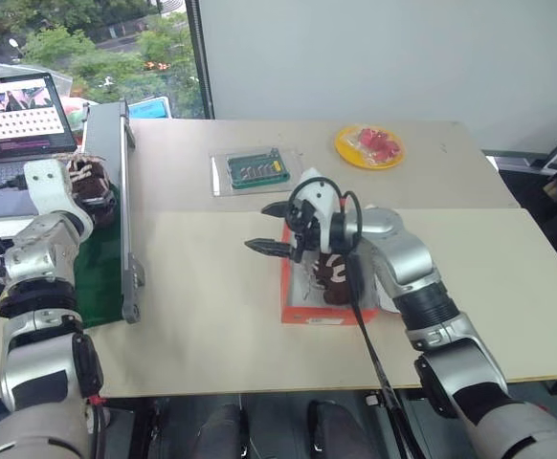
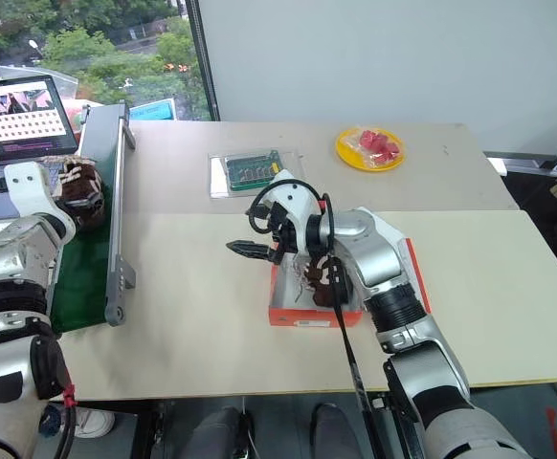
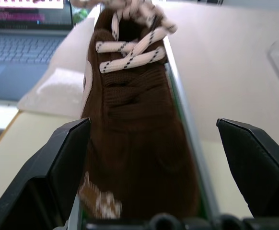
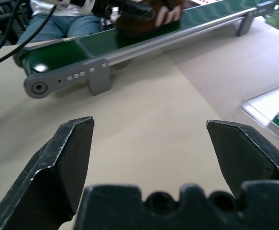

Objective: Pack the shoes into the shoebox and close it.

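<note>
One dark brown shoe (image 3: 134,120) with cream laces lies on the green conveyor belt (image 1: 101,268) at the table's left. My left gripper (image 3: 153,122) is open, one finger on each side of that shoe. The other shoe (image 1: 334,277) stands inside the open orange-red shoebox (image 1: 298,311) in the middle of the table, partly hidden by my right arm. My right gripper (image 1: 262,228) hangs just left of the box, pointing left above the bare tabletop. It is open and holds nothing, as the right wrist view (image 4: 149,123) also shows.
The conveyor's metal rail (image 1: 128,210) runs along the table's left side. A laptop (image 1: 15,115) sits beyond it. At the back are a clear tray with a green board (image 1: 256,170) and a yellow plate of red pieces (image 1: 369,146). A person's legs (image 4: 58,24) are behind the conveyor.
</note>
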### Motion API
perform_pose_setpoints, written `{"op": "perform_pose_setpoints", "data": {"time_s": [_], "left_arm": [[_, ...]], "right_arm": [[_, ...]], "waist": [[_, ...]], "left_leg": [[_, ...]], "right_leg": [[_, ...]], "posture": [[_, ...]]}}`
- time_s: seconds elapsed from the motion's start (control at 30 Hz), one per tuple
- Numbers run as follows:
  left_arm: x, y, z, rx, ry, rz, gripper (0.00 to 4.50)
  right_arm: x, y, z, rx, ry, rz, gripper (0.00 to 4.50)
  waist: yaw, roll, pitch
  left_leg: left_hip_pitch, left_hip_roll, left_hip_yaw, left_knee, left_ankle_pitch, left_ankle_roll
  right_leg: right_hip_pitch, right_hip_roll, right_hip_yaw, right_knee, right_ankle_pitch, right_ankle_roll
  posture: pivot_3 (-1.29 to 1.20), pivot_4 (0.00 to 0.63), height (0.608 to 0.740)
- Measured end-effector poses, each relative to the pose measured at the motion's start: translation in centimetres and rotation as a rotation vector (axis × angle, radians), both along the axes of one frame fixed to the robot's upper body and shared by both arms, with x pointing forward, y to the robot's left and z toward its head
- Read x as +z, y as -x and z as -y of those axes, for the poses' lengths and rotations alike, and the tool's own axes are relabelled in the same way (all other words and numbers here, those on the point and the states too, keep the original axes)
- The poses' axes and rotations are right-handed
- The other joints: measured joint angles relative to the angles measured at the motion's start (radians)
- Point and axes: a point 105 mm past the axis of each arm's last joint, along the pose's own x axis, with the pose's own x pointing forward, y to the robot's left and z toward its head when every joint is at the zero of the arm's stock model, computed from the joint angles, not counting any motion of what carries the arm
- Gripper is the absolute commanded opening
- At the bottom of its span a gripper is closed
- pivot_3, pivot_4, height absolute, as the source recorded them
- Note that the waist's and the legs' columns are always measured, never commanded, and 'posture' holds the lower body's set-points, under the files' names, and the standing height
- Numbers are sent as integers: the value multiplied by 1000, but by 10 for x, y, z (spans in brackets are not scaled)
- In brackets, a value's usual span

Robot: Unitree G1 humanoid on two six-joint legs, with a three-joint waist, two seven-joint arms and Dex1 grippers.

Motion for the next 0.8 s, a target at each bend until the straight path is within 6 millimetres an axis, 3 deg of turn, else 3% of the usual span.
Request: {"op": "perform_pose_setpoints", "data": {"time_s": [0.13,0.5,0.6,0.7,0.8], "left_arm": [[-10,-1,-3,15,-17,-17,3469],[-5,-2,-5,55,-47,16,167],[0,-2,-6,83,-55,39,29],[22,-10,11,34,-68,136,29],[74,-24,76,-231,-36,346,29]], "right_arm": [[3,-3,10,-33,7,7,4500],[9,-1,12,-43,21,26,4500],[9,0,12,-46,22,24,4500],[10,-1,12,-57,3,6,4500],[37,-10,12,-111,-210,-102,4500]], "waist": [[1,0,0],[0,0,0],[0,0,0],[7,-1,0],[24,-2,1]], "left_leg": [[1,0,0,0,0,0],[2,1,0,0,-1,2],[0,1,0,0,0,0],[-3,1,-1,1,0,-1],[-8,1,-1,4,1,-1]], "right_leg": [[0,0,0,1,0,0],[1,1,0,4,1,-2],[-1,1,0,2,1,-2],[-2,0,-2,1,1,-2],[-4,0,-4,1,1,-2]], "posture": [[0,150,740],[0,150,740],[0,150,740],[0,150,740],[0,150,740]]}}
